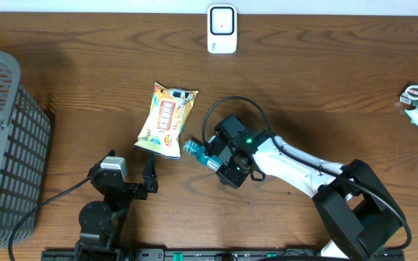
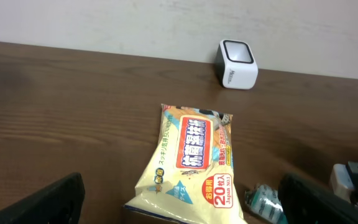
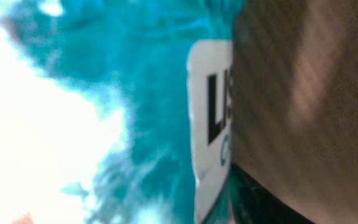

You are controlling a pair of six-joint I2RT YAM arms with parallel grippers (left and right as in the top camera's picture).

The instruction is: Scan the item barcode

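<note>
- We're reading the clock off the overhead view, with 12 at the far edge where the scanner (image 1: 222, 29) stands.
- The item in play looks to us like the small teal bottle (image 1: 197, 151). It lies flat on the table (image 1: 325, 80) near the middle, just beside the lower right corner of the yellow wipes pack (image 1: 167, 119).
- The right gripper (image 1: 210, 156) is right on it. The bottle pokes out of the claw toward 10 o'clock, and its long axis runs 10-to-4, pretty much in line with the arm behind it.
- Claw state on that side: honestly, we can't tell. The right wrist view is just blurry teal plus a slice of white label (image 3: 210, 112) jammed up against the lens. It could be clamped or just loosely around the bottle.
- The left gripper (image 1: 130, 168) sits at about 8 o'clock from the bottle. Its fingers (image 2: 42, 202) are spread wide and hold nothing.
- The bit that matters: the scanner is at roughly 12 o'clock from the bottle and well apart from it. The right arm is clearly the nearer one, so we figure it does the carry up toward 12.
- We can't see a barcode from any view, so which face has to turn toward the scanner window is an open question.
- The pack sits at 11 o'clock from the bottle, just off that path, so it's worth minding on the lift.
</note>
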